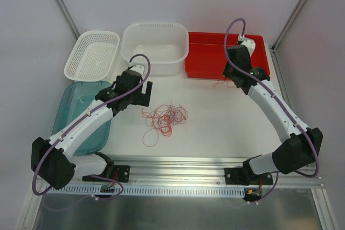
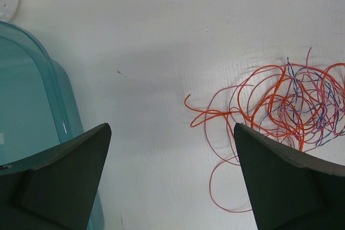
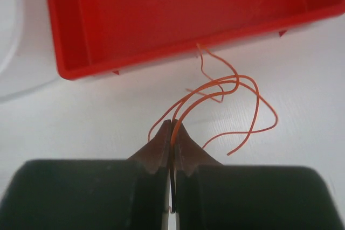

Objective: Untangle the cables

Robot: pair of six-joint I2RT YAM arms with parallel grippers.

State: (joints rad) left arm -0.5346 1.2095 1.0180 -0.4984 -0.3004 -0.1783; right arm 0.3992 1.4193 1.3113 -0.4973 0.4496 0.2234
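Text: none can be read in any of the three views.
Labels and brands: none legible.
Numbers and signs: none legible.

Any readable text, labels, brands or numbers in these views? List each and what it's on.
None can be read.
The red bin, white tub, basket, teal bin and cables show no marks.
The small parts on the front rail are too small to tell.
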